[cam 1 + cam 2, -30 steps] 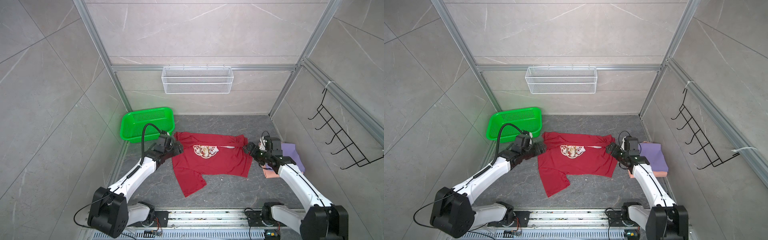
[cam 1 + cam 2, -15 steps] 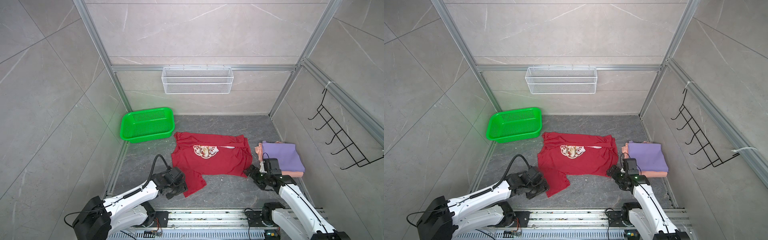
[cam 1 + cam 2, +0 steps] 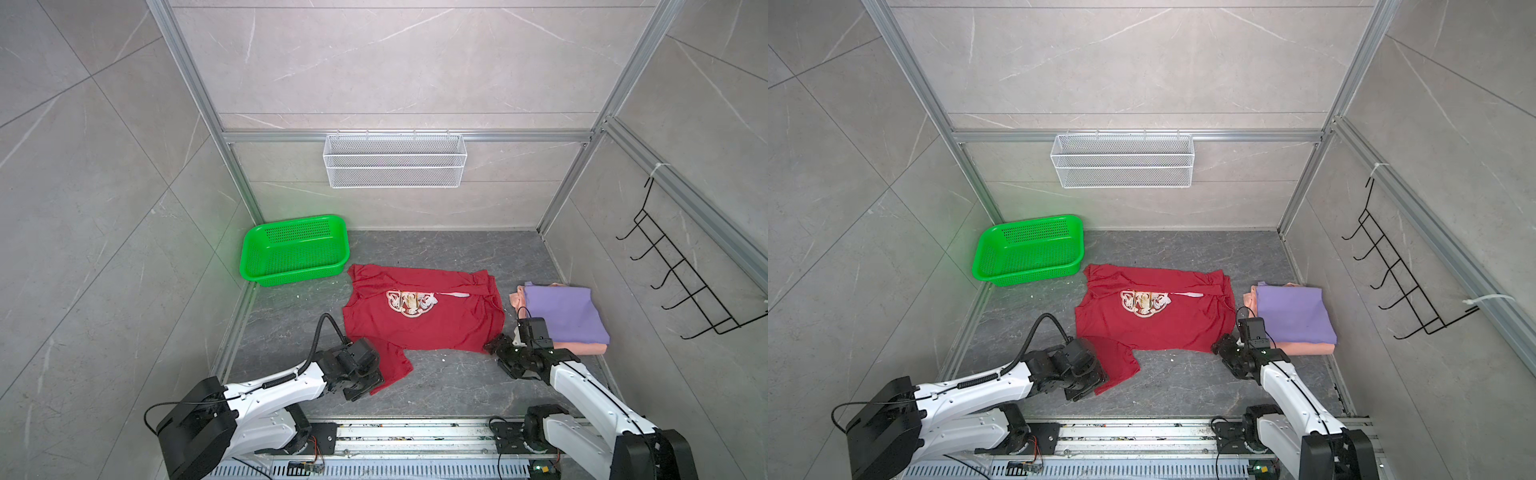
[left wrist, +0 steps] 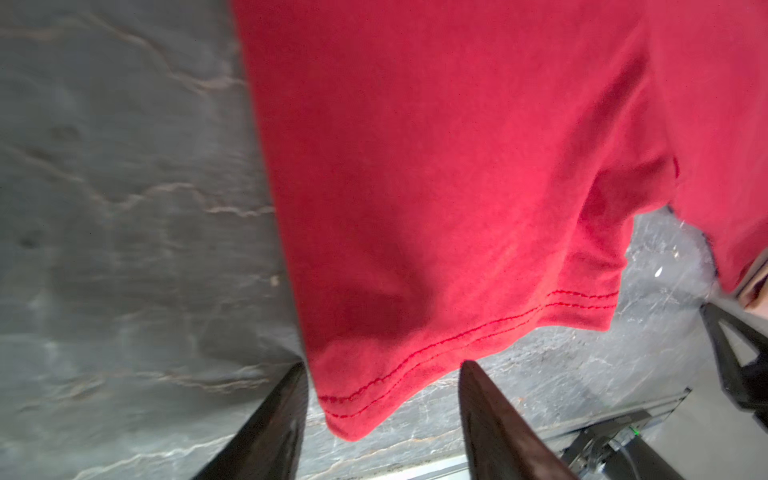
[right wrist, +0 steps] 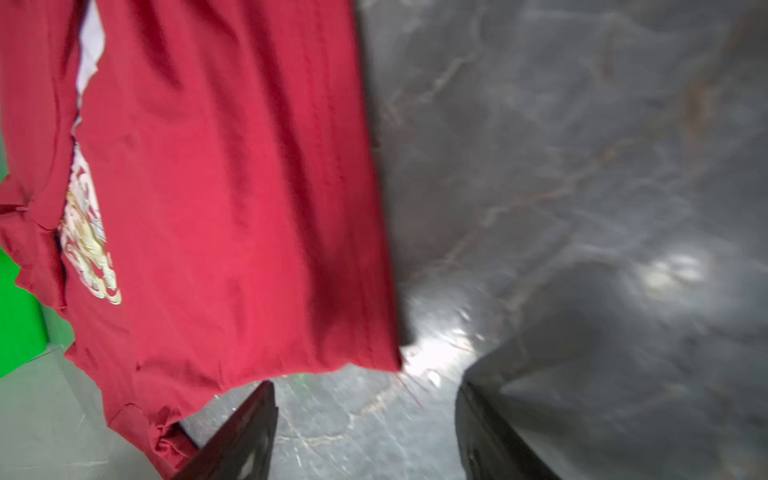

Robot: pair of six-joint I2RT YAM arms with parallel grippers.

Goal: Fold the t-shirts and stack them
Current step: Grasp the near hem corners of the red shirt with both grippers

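**Top views (both):** Red shirt (image 3: pixel 419 320) (image 3: pixel 1154 324) lies spread on floor (image 3: pixel 436 386) at mid-scene, print side up and rumpled, w/ a flap sticking out toward 7 o'clock. Basket (image 3: pixel 299 276) (image 3: pixel 1030 276) sits at 10 o'clock from it, just apart. At 3 o'clock, near the R wall, purple shirt (image 3: pixel 561 311) (image 3: pixel 1293 311) is folded on top of folded pink shirt (image 3: pixel 582 348) (image 3: pixel 1304 348). Pink shows along the near edge & at the far-left corner. L gripper (image 3: pixel 370 380) (image 3: pixel 1096 380) is low at the flap, 7 o'clock of red shirt, its body overlapping the flap's edge. R gripper (image 3: pixel 496 347) (image 3: pixel 1223 345) is low at red shirt's 5 o'clock corner, betw. that corner & the stack. Jaw gap can't be read from up here for either.

**L wrist:** L gripper (image 4: pixel 383 365) has its fingers (image 4: pixel 274 424) well apart, straddling a hem corner of red shirt (image 4: pixel 436 166) w/ a double stitch line. Cloth isn't pinched, & floor (image 4: pixel 124 208) shows betw. the fingers past the hem.

**R wrist (blurred):** R gripper (image 5: pixel 365 386) has its fingers (image 5: pixel 241 436) apart w/ only floor (image 5: pixel 582 166) betw. the tips. Red shirt (image 5: pixel 228 208) corner is just ahead, its edge right beside one fingertip. Touching or not, can't tell. Print (image 5: pixel 87 241) & a bit of basket (image 5: pixel 16 324) show beyond.
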